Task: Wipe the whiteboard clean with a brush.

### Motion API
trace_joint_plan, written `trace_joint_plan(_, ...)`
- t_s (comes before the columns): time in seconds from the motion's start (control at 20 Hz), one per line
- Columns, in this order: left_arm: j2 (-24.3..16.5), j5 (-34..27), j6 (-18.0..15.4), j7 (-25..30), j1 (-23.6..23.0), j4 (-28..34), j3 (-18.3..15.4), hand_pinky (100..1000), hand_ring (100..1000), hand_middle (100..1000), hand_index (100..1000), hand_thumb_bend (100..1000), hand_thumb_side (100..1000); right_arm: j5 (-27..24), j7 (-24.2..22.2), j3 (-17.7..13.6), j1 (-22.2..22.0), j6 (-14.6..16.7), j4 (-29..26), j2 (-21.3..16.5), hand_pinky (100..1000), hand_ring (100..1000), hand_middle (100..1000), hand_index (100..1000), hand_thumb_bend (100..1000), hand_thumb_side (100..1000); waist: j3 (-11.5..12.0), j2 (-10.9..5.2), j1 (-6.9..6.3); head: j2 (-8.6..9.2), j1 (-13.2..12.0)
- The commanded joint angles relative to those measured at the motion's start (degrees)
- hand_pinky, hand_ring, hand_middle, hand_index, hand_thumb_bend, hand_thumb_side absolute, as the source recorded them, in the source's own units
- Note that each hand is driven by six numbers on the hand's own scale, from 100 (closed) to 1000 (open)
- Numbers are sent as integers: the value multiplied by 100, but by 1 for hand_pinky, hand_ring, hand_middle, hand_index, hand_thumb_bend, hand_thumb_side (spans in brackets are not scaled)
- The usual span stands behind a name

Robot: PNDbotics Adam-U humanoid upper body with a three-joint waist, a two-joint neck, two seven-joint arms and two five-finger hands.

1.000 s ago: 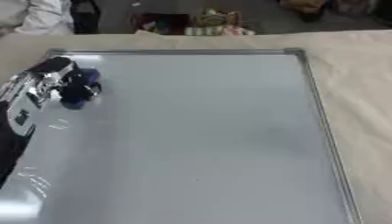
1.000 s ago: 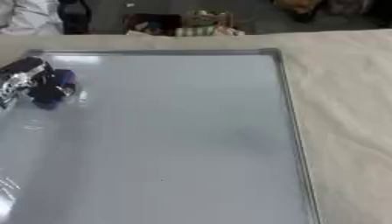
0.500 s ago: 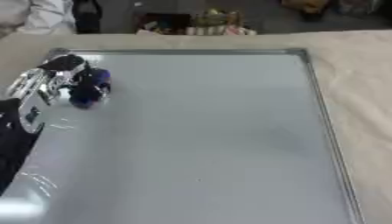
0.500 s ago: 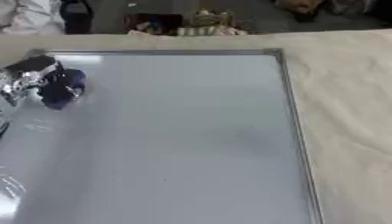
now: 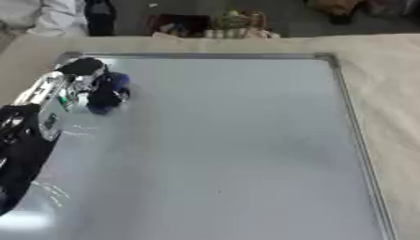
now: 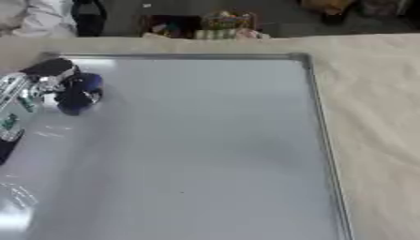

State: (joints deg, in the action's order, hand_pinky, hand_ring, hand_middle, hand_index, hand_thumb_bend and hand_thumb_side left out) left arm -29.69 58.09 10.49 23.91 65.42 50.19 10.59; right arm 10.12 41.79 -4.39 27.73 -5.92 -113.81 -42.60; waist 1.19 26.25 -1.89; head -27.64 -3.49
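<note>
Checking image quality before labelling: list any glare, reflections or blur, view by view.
Left eye view: bright glare at the whiteboard's lower left corner; left hand and blue brush look soft. Right eye view: same glare patch lower left, faint streaky reflections beside it, background clutter blurred.

Looks like a lab or workroom: a whiteboard [image 5: 229, 140] lies flat on a cloth-covered table [image 5: 393, 93], dark floor behind with cluttered boxes [image 5: 205, 26].

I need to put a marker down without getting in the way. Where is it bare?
The whiteboard is bare from its middle to the right frame, and so is the cloth beyond it. The upper left is crowded: the left hand holds the brush there.
</note>
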Motion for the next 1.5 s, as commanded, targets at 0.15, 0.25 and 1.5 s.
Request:
trace_joint_plan(0.15, 14, 173, 136, -101, -78, -210, -56, 534, 525, 327, 401, 230, 520, -38, 33, -93, 24, 11, -79, -112, 791, 800, 724, 808, 100, 1000, 17, -129, 66, -107, -71)
trace_joint_plan(0.25, -18, 234, 223, -148, -91, -262, -115, 532, 524, 326, 397, 225, 520, -36, 35, -96, 15, 9, -79, -108, 791, 800, 724, 808, 100, 1000, 30, -141, 76, -122, -84)
trace_joint_plan(1.5, -195, 1052, 690, -452, -147, -635, -465, 533, 521, 319, 381, 184, 529, -25, 73, -128, -28, 15, -79, -100, 791, 799, 725, 808, 100, 1000, 90, -212, 144, -72, -111)
